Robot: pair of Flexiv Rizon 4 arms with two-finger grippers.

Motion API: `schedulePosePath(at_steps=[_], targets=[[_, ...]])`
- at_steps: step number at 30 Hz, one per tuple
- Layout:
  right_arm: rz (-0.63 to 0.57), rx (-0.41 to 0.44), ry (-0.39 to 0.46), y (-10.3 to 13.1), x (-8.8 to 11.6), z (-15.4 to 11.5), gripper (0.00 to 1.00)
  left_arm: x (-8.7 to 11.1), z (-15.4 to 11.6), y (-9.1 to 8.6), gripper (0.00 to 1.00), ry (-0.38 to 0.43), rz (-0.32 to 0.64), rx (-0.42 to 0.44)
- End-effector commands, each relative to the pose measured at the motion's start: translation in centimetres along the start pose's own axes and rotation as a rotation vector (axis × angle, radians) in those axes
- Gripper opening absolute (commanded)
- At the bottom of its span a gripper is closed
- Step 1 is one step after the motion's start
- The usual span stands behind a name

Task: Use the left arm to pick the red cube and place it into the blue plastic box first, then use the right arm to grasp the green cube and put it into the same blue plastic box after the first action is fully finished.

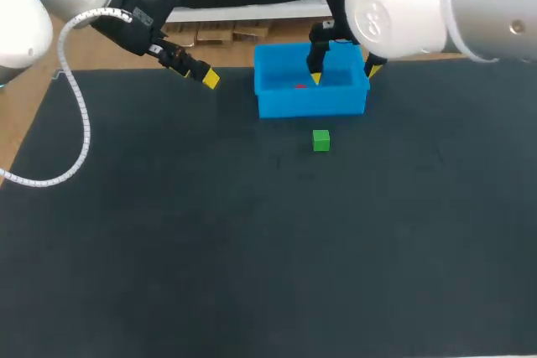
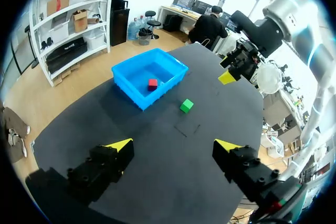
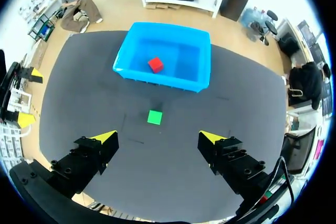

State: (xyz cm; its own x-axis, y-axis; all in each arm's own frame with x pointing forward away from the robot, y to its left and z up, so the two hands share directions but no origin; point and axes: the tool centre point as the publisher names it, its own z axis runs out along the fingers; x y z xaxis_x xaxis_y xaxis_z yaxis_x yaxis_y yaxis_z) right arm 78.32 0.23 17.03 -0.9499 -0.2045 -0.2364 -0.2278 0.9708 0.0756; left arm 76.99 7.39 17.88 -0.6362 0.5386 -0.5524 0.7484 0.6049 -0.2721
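The red cube (image 1: pixel 299 85) (image 2: pixel 153 83) (image 3: pixel 155 64) lies inside the blue plastic box (image 1: pixel 310 106) (image 2: pixel 128 85) (image 3: pixel 163 81) at the back of the dark table. The green cube (image 1: pixel 320 140) (image 2: pixel 186 105) (image 3: pixel 154 117) sits on the mat just in front of the box. My left gripper (image 1: pixel 206 76) (image 2: pixel 173 145) hangs open and empty to the left of the box, well apart from it. My right gripper (image 1: pixel 344 74) (image 3: pixel 157 137) is raised over the box area, open and empty, with the green cube ahead of its fingers.
The dark table mat (image 1: pixel 252 249) stretches wide in front of the green cube. My right arm's large white joint (image 1: pixel 394 2) hangs above and to the right of the box. A white cable (image 1: pixel 80 115) hangs from my left arm over the mat's left side.
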Motion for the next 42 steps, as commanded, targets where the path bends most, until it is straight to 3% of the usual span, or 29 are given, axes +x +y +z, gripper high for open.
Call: schedulePosePath(at_steps=[1,10,20,42], targets=[[0.010,0.004,0.040,0.3,-1.0,0.0,1.00,0.1,0.0,0.0,1.00,-0.004,0.001,0.000],[0.057,-0.015,0.070,0.9,-1.5,0.1,1.00,0.1,0.0,0.0,1.00,-0.004,0.001,0.000],[0.060,0.022,0.127,1.4,-1.7,0.5,1.00,0.1,0.0,0.0,1.00,-0.004,0.001,0.000],[0.102,0.030,0.127,2.4,-2.4,1.6,1.00,0.1,0.0,0.0,1.00,-0.004,0.001,0.000]])
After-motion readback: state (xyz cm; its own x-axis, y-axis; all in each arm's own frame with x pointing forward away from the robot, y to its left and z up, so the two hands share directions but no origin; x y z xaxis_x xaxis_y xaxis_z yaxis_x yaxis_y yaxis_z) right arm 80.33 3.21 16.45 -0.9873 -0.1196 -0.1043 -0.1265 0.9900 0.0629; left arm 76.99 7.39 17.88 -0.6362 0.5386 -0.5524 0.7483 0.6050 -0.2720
